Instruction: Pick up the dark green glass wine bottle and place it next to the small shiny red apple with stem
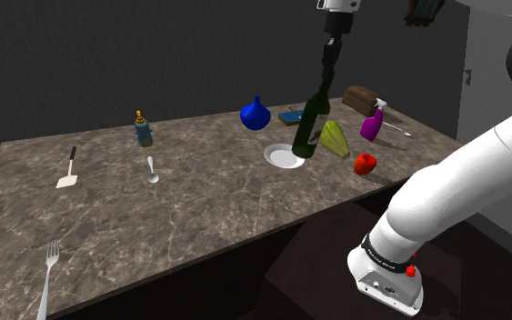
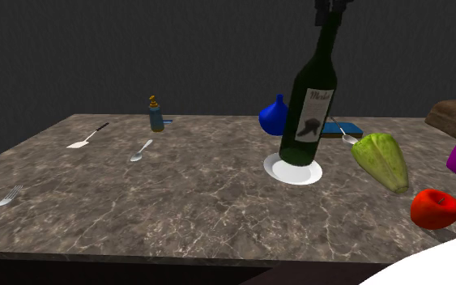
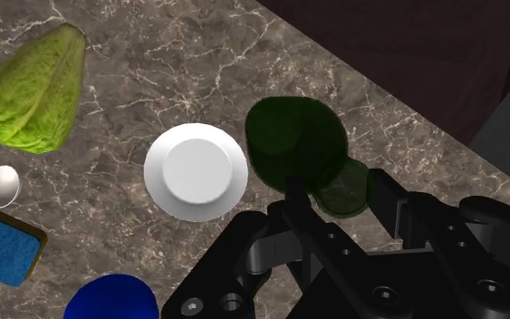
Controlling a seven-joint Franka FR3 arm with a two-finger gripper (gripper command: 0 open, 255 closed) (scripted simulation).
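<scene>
The black tool (image 1: 331, 64) clasped the neck of the dark green wine bottle (image 1: 314, 123), which leaned over a white plate (image 1: 283, 156) on the marbled counter (image 1: 199, 209). A red apple (image 1: 365, 164) lay by the counter's near edge, with a green leafy vegetable (image 1: 336, 139) between it and the bottle. A fork (image 1: 48, 276) lay towards a near corner.

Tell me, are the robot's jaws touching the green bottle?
Touching. In the wrist view the black jaws clasp the bottle at its neck, one on each side, with no gap. The shoulder view shows the bottle tilted right under them.
</scene>
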